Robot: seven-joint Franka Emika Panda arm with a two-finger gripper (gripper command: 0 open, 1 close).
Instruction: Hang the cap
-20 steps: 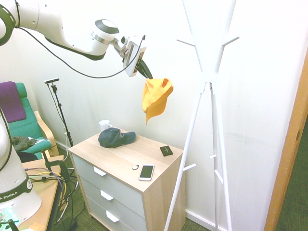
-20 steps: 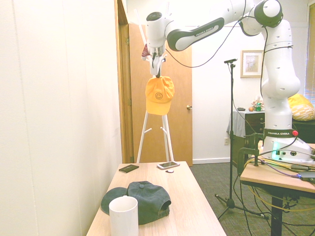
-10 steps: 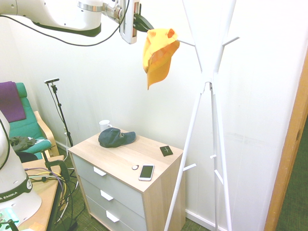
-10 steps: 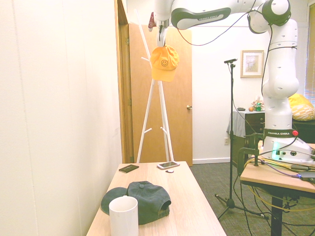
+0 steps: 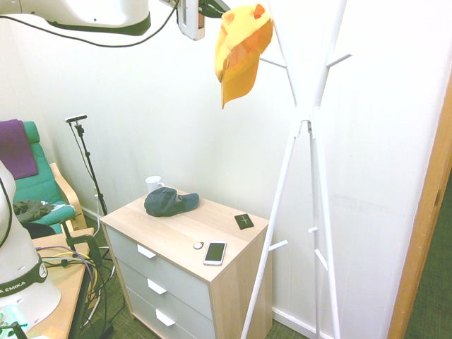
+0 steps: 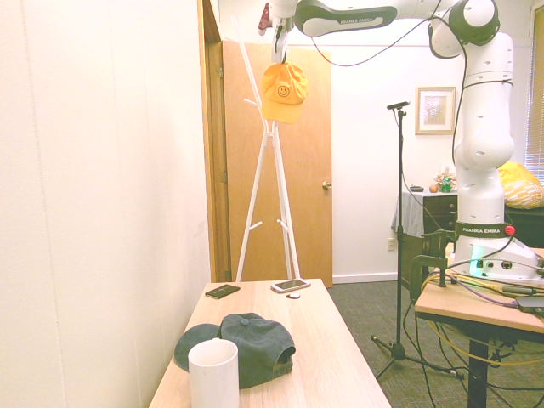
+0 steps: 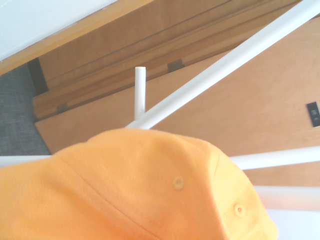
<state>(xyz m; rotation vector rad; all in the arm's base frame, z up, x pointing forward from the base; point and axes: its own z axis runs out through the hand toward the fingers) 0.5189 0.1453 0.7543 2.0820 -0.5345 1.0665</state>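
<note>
My pincer point(image 5: 212, 8) grips the cap point(image 5: 240, 49) beside the coat stand point(image 5: 305, 127); next I judge it must settle over a peg point(image 7: 140, 92).

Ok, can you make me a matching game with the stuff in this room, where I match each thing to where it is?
Things:
1. orange cap
2. dark cap
3. white mug
4. phone

Places:
A. near the dresser's front edge, by the coat rack
B. dangling from the claw, up by the coat rack's pegs
C. lying on the dresser, mid-top
D. standing by the wall, next to the dark cap

Pairs: 1-B, 2-C, 3-D, 4-A
</note>
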